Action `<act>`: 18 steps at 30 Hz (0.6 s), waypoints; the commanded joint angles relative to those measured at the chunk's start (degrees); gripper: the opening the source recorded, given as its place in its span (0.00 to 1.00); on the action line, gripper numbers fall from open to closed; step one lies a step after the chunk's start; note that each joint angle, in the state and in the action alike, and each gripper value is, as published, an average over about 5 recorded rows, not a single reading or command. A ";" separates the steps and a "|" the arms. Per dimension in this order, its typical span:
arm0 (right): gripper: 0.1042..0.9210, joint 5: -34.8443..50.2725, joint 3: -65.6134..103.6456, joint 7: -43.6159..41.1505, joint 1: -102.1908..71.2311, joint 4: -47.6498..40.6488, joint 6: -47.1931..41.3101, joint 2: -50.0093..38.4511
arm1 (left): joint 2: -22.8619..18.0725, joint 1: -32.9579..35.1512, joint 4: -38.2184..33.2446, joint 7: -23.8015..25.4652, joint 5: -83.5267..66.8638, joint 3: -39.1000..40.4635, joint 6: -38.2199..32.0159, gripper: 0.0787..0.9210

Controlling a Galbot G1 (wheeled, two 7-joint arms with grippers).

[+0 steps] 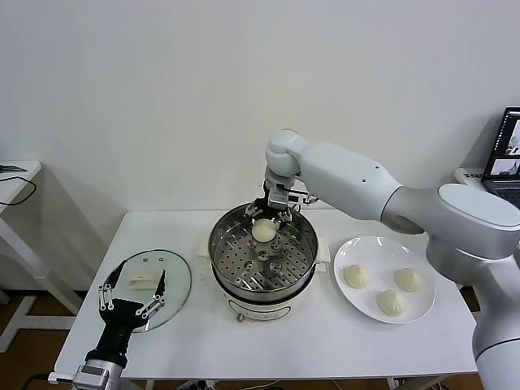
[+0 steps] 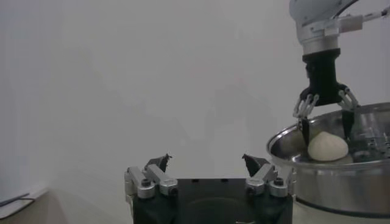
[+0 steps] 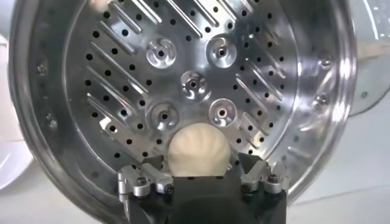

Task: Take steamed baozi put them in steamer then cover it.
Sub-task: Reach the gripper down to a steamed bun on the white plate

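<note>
One baozi (image 1: 263,231) lies on the steamer (image 1: 244,276) tray's far side—right gripper (image 1: 274,213) spread wide around it. Three baozi (image 1: 391,286) remain plated; left gripper (image 1: 132,295) open above cover (image 1: 175,280).

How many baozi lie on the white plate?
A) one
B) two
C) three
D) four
C: the plate holds three baozi; the fourth sits in the steamer.

what i can't see from here
my right gripper (image 3: 201,170) covers the near side of the baozi (image 3: 198,149); the steamer (image 3: 36,122) rim runs off the wrist view's edges.
</note>
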 commanded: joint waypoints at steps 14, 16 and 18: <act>0.88 27.01 -7.56 -5.97 14.56 14.95 -31.53 -28.60 | -0.54 1.90 -0.94 -0.17 1.01 0.28 -0.73 0.88; 0.88 26.91 -7.59 -5.57 12.61 14.46 -33.89 -31.48 | -0.60 2.02 -1.08 -0.22 1.15 0.45 -0.72 0.88; 0.88 26.26 -7.84 -5.32 10.59 14.79 -36.74 -33.85 | -0.61 2.23 -1.48 -0.28 1.26 0.64 -0.70 0.88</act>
